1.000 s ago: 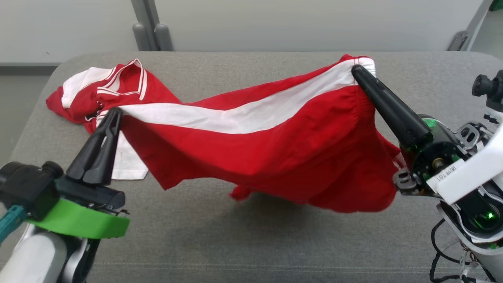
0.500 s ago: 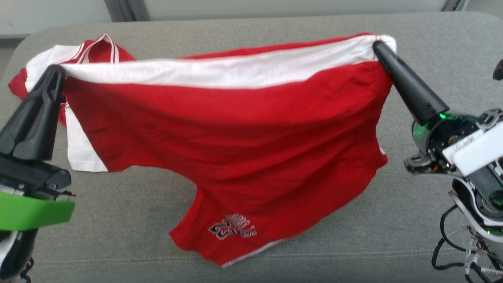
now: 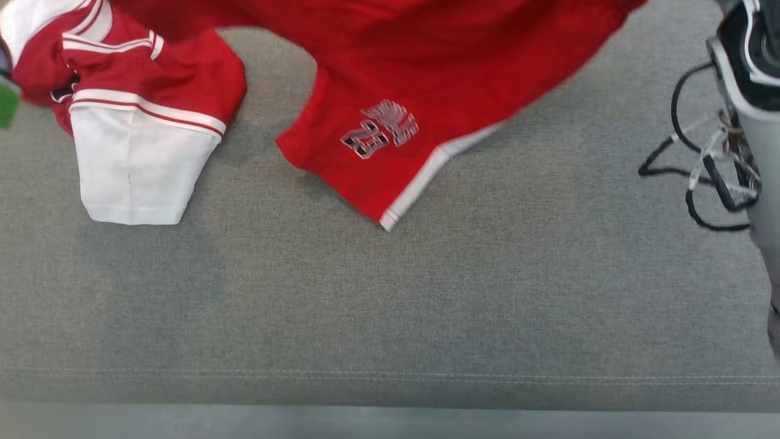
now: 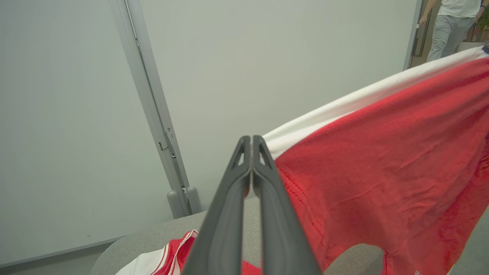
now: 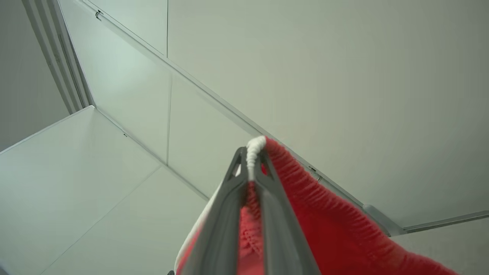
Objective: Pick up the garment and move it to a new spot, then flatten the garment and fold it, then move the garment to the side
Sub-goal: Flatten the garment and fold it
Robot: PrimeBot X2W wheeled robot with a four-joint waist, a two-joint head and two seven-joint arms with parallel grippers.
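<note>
The garment (image 3: pixel 426 61) is a pair of red shorts with a white side stripe and a "23" print. In the head view it hangs from the top edge, one leg hem reaching down to the grey surface (image 3: pixel 426 292). My left gripper (image 4: pixel 252 139) is shut on one end of the garment's (image 4: pixel 382 152) white-striped edge, and the cloth stretches away to its right. My right gripper (image 5: pixel 252 151) is shut on the gathered waistband, with white and red cloth (image 5: pixel 324 229) bunched between the fingers.
A second red and white jersey (image 3: pixel 134 122) lies crumpled at the left of the grey surface. The robot's body and loose black cables (image 3: pixel 719 158) stand at the right. The surface's front edge (image 3: pixel 390 405) runs along the bottom. A person (image 4: pixel 454 23) stands in a doorway far behind.
Both grippers have raised the garment and pulled it wide, so it hangs spread with the printed leg downward. The head camera has tilted down, shifting the whole picture.
</note>
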